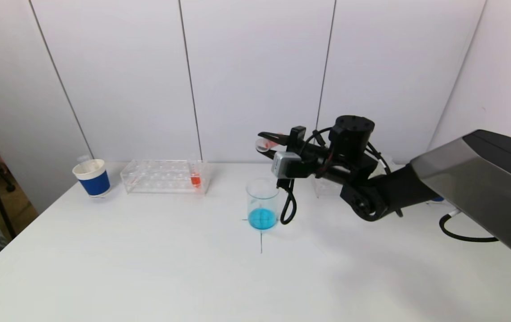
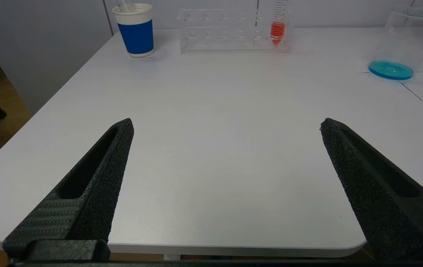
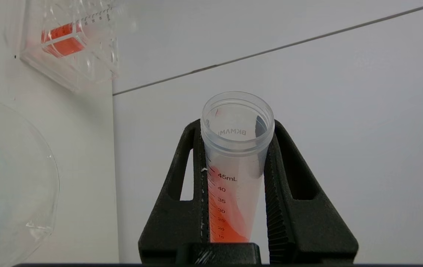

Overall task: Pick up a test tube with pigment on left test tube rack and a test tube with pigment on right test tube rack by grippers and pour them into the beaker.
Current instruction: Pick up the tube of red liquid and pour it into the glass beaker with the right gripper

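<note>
Clamping orange-filled test tube (image 3: 235, 163), right pincer (image 3: 233, 148) tilts above beaker (image 1: 262, 203); left pincer (image 2: 226, 126) wide.

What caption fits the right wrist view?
Right gripper clamps an open test tube holding red pigment, beside the beaker.

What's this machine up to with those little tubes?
The right tool holds a tube of orange liquid, tipped sideways above the beaker, which already has blue liquid in it. Another orange tube stands in the left rack. The left tool waits open, well above the table's near edge.
</note>
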Action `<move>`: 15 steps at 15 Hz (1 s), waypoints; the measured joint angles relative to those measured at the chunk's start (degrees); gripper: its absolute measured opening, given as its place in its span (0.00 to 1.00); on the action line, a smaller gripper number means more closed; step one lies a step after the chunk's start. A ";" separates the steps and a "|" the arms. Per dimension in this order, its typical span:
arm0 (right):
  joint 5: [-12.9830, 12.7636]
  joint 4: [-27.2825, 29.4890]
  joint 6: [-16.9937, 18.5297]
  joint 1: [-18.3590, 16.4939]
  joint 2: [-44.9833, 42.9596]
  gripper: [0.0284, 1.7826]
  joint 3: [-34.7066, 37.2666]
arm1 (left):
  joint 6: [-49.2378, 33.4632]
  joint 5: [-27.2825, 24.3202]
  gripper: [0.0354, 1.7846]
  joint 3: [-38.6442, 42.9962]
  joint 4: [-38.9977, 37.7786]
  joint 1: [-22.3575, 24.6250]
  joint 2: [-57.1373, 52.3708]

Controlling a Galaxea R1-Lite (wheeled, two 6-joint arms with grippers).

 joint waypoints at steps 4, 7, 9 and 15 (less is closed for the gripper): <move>2.01 -4.16 -2.52 -1.57 1.37 0.26 2.21 | 0.00 0.00 0.99 0.00 0.00 0.02 0.00; 3.91 -5.18 -6.33 -2.43 1.90 0.26 2.77 | 0.00 -0.02 0.99 0.00 0.00 0.02 0.00; 4.12 -5.75 -7.39 -2.54 2.17 0.26 3.40 | 0.02 0.00 0.99 0.00 0.00 0.02 0.00; 4.36 -6.08 -10.69 -2.58 2.72 0.26 4.39 | 0.02 -0.02 0.99 0.00 0.02 0.00 0.00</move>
